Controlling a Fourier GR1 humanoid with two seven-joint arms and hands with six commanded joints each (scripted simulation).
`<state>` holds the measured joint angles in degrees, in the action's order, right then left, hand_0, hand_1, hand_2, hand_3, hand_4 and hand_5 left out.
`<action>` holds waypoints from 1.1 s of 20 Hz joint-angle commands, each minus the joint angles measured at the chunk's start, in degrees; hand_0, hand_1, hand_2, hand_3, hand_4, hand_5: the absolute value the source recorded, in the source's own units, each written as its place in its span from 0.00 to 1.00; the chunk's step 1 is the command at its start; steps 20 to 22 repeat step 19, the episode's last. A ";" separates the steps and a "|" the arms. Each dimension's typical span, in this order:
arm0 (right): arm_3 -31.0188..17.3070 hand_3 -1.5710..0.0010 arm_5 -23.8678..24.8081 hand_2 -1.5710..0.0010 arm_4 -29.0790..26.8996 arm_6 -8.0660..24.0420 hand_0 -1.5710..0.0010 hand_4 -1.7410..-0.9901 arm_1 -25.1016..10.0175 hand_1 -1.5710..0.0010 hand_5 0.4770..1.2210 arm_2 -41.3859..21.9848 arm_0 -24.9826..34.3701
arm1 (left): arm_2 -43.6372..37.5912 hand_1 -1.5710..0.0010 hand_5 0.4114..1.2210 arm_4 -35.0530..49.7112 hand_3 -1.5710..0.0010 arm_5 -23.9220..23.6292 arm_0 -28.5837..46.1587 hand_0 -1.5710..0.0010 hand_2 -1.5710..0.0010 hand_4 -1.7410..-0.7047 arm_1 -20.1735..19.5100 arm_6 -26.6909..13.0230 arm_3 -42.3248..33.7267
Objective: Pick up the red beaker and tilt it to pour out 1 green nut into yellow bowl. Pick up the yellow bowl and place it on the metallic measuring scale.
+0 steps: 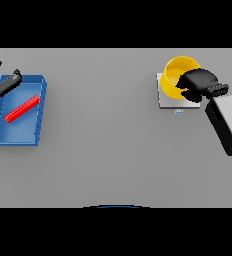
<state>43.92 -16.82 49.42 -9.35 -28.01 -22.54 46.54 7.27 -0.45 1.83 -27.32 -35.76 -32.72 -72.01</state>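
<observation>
The right hand (199, 85) was at the far right of the table (103, 150). Its fingers were curled around the right rim of the yellow bowl (177, 75), holding it tight. The bowl sat tipped a little over the metallic scale (164, 100), which lay flat right under the fingers. I could not tell if the bowl was touching the scale or held just above it.

The left hand (0, 82) was far away on the left side. Its fingers were straight and loose, holding nothing. They reached over the far corner of a blue tray (35, 135). A red beaker (22, 108) lay on its side in the tray, just below those fingers.
</observation>
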 commanded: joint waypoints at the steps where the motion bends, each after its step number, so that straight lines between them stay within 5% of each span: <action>1: 0.05 0.12 -0.30 0.11 -0.05 0.12 0.00 0.00 0.19 0.00 1.00 0.19 0.10 | -0.03 1.00 0.46 0.08 1.00 -0.15 0.39 1.00 1.00 0.87 0.16 0.15 -0.03; 2: 0.05 0.21 -0.34 0.09 -0.10 -0.38 0.00 0.00 0.01 0.05 1.00 0.44 -0.38 | -0.12 1.00 0.45 0.03 1.00 0.06 0.18 1.00 1.00 0.87 -0.07 0.38 0.28; 3: -0.41 0.29 -0.76 0.15 0.29 0.31 0.01 0.08 0.17 0.09 1.00 0.59 -0.12 | -0.39 1.00 0.45 0.30 1.00 0.53 0.11 1.00 1.00 0.87 -0.49 0.41 0.37; 4: -0.70 0.39 -0.64 0.25 0.28 1.00 0.06 0.14 0.32 0.18 0.90 0.89 -0.21 | -0.04 1.00 0.45 0.20 1.00 0.19 0.61 1.00 1.00 0.87 -0.07 0.69 -0.26; 7: -0.56 0.63 -2.97 0.55 -1.90 1.85 0.40 0.27 0.73 0.48 0.66 2.49 -0.38 | -0.52 1.00 0.44 0.37 1.00 0.57 -0.04 1.00 1.00 0.87 -0.55 0.34 0.51; 10: -0.14 0.80 -4.40 0.76 -2.99 2.30 0.69 0.34 0.89 0.71 0.52 3.14 -0.56 | -0.71 1.00 0.43 1.04 1.00 0.77 0.18 1.00 1.00 0.87 -0.10 1.22 0.53; 15: -0.23 0.93 -5.09 0.92 -1.93 1.42 0.90 0.43 0.27 0.90 0.45 1.86 -0.59 | -0.45 1.00 0.42 0.66 1.00 0.21 0.78 1.00 1.00 0.87 -0.14 0.83 -0.40; 22: -0.56 0.97 -5.72 0.97 -1.56 2.47 0.96 0.47 0.51 0.96 0.41 1.50 -0.46 | -0.41 1.00 0.43 0.53 1.00 -0.04 0.60 1.00 1.00 0.88 -0.22 0.20 -0.92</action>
